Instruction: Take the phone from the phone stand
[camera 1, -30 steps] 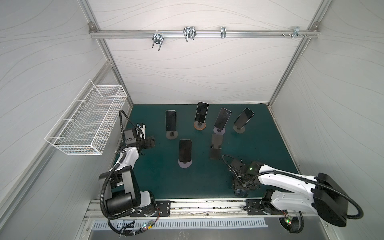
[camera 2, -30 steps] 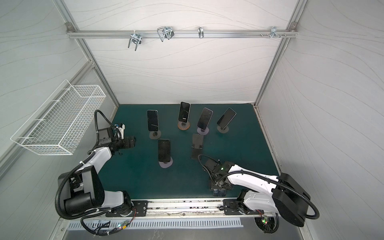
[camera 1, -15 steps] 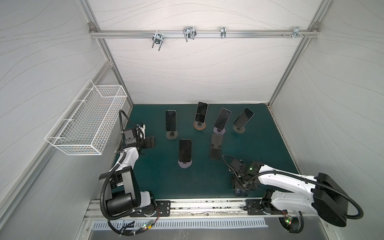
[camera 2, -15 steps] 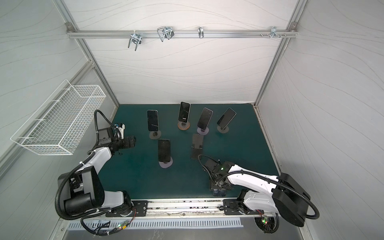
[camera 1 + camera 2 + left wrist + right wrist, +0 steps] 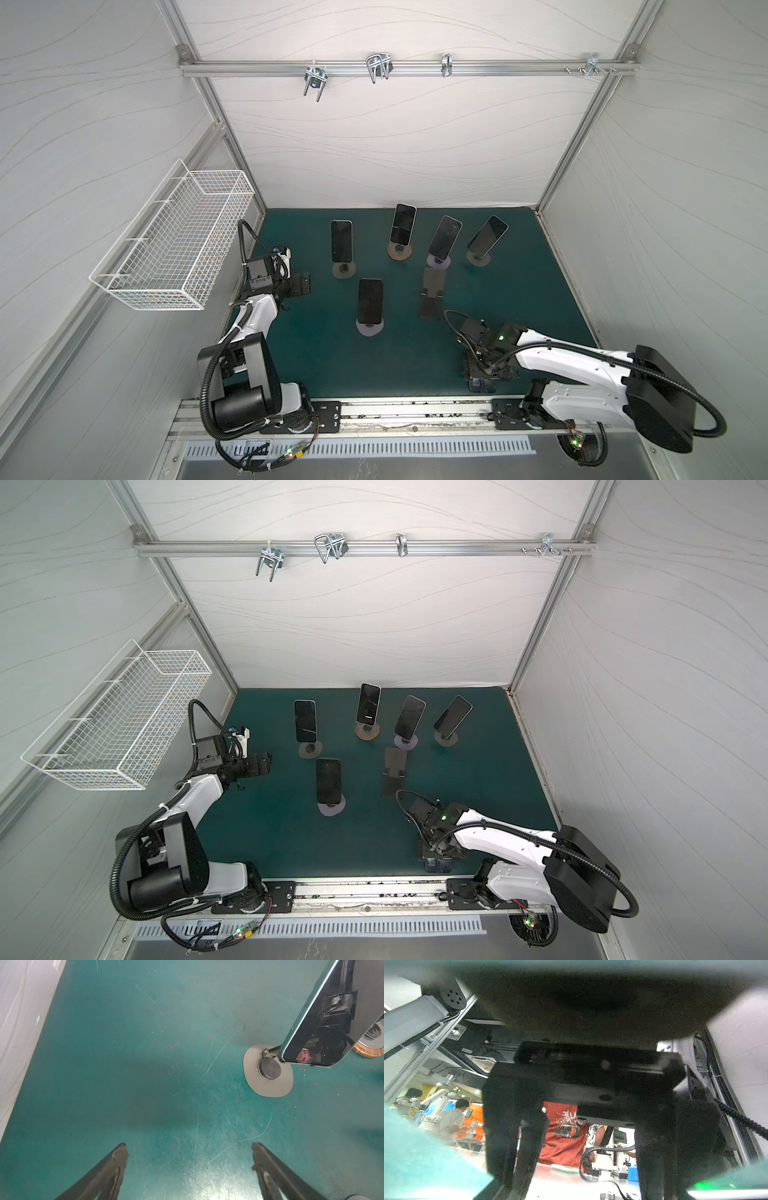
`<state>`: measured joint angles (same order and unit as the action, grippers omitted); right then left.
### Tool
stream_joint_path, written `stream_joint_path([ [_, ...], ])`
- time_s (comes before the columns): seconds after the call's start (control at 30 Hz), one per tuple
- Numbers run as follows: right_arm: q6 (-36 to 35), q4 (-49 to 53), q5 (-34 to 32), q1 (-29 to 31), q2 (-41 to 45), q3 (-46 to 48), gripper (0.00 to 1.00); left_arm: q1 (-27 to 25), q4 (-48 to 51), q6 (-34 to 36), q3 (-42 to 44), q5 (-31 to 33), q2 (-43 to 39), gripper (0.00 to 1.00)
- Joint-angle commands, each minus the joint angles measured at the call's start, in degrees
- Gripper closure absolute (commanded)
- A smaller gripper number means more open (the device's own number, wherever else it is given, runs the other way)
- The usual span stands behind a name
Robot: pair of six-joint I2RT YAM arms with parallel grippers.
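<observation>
We find the left gripper [image 5: 189, 1147] released, tapered black fingers [image 5: 108, 1172] spread above bare, scratched green mat [image 5: 145, 1064], idle at left in both top views. The right gripper [image 5: 487, 368] stoops at lower right over a flat, glossy phone [image 5: 481, 386] lying near the mat's lower edge; gripping or let go, we cannot tell. The dark hinged phone stand [image 5: 432, 293] mid-frame is vacant, so we judge removal effected. Other phones [image 5: 341, 246] lean on disc-based stands [image 5: 343, 271].

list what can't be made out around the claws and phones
Right claw: in both top views its own wrist covers the jaws, so grip unclear.
Flat phone under it: mostly covered, one end shows.
Right wrist view: dark, blurred, mostly reflections.
Left wrist view: standing phone cut off by the frame edge.
</observation>
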<state>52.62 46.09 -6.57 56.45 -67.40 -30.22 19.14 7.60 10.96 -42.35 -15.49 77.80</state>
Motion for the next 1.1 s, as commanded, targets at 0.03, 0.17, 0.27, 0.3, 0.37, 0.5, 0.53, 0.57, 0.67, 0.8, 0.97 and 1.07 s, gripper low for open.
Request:
stream_joint_path([
  [0.03, 2.57, -1.52, -0.90, 0.93, -2.03, 2.53, 0.23, 0.37, -1.16, 1.26, -0.59, -0.97, -0.96, 0.05],
  [0.17, 2.83, -1.35, -1.22, 1.39, -2.18, 2.27, 0.23, 0.36, -1.22, 1.26, -0.49, -1.04, -1.02, 0.06],
  [0.27, 2.66, -1.18, -1.77, 1.39, -2.60, 1.84, 0.23, 0.32, -0.83, 1.26, -0.98, -1.04, -0.50, 0.06],
  [0.3, 2.81, -1.05, -1.71, 1.45, -2.87, 1.70, 0.23, 0.33, -0.90, 1.26, -0.90, -0.88, -0.62, 0.06],
  [0.37, 3.01, -1.22, -1.51, 1.62, -3.59, 1.63, 0.22, 0.30, -1.11, 1.26, -0.76, -0.94, -0.85, 0.06],
  [0.5, 2.50, -1.44, -1.83, 1.63, -4.71, 1.24, 0.22, 0.37, -1.04, 1.18, -0.91, -0.81, -0.54, 0.06],
  [0.53, 2.59, -1.50, -1.76, 1.68, -4.93, 1.15, 0.22, 0.37, -1.08, 1.08, -0.89, -0.79, -0.63, 0.06],
  [0.57, 2.59, -1.50, -1.55, 1.78, -5.06, 1.13, 0.22, 0.36, -1.09, 1.08, -0.83, -0.72, -0.63, 0.06],
  [0.67, 2.69, -1.66, -1.64, 2.00, -5.18, 1.14, 0.22, 0.37, -0.79, 1.17, -1.13, -0.86, -0.38, 0.06],
  [0.8, 2.62, -1.39, -1.88, 1.96, -5.72, 0.69, 0.22, 0.36, -0.89, 1.17, -1.05, -0.86, -0.41, 0.06],
  [0.97, 2.44, -1.70, -2.04, 2.08, -6.37, 0.53, 0.22, 0.33, -0.74, 1.19, -1.25, -0.86, -0.15, 0.06],
  [1.07, 2.41, -1.93, -1.61, 2.18, -6.86, 0.53, 0.21, 0.32, -0.84, 1.18, -0.99, -0.91, -0.46, 0.06],
])
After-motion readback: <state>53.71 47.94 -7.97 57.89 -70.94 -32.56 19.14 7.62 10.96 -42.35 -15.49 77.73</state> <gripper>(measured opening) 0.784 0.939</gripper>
